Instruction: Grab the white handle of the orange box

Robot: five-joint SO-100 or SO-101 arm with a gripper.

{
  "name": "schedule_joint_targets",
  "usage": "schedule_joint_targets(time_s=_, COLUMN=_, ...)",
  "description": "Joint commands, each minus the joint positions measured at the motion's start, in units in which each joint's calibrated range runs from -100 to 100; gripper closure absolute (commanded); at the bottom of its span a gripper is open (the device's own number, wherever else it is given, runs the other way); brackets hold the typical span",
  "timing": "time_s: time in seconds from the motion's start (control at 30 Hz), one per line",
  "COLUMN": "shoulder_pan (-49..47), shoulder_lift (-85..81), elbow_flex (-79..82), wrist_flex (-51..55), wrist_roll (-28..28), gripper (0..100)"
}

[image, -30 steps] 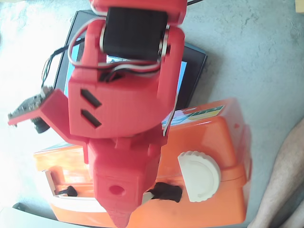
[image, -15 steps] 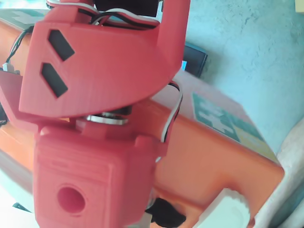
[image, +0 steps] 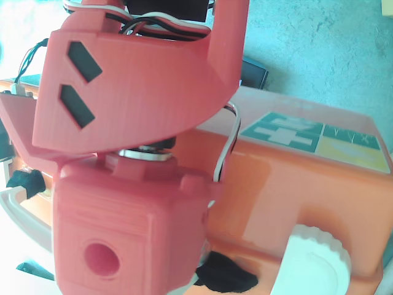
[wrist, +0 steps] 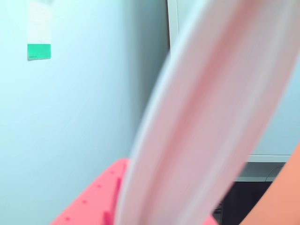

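Observation:
The orange box [image: 288, 178] lies under the red arm [image: 123, 98], which fills most of the fixed view. The box carries a green cross label [image: 285, 130] and a white round knob [image: 316, 258]. A piece of the white handle [image: 21, 212] shows at the left edge. In the wrist view the white handle [wrist: 211, 117] runs diagonally, very close and blurred, right against my gripper [wrist: 119, 206]. Only one red finger [wrist: 89, 206] shows, so how the jaws stand is hidden.
Black pads [image: 228, 275] sit at the box's lower edge and at the left [image: 27, 181]. A dark object [image: 252, 72] lies behind the box on the teal surface. The wrist view shows a pale wall with a green tag [wrist: 39, 51] and a white frame [wrist: 172, 23].

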Motion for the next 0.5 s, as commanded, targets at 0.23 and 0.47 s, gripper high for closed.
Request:
schedule_joint_targets(time_s=0.23, shoulder_pan=0.2, shoulder_lift=2.3, elbow_flex=12.7, wrist_flex=0.9, wrist_roll=0.3, gripper=98)
schedule_joint_targets(time_s=0.47, shoulder_pan=0.3, shoulder_lift=2.2, elbow_flex=12.7, wrist_flex=0.8, wrist_roll=0.3, gripper=98)
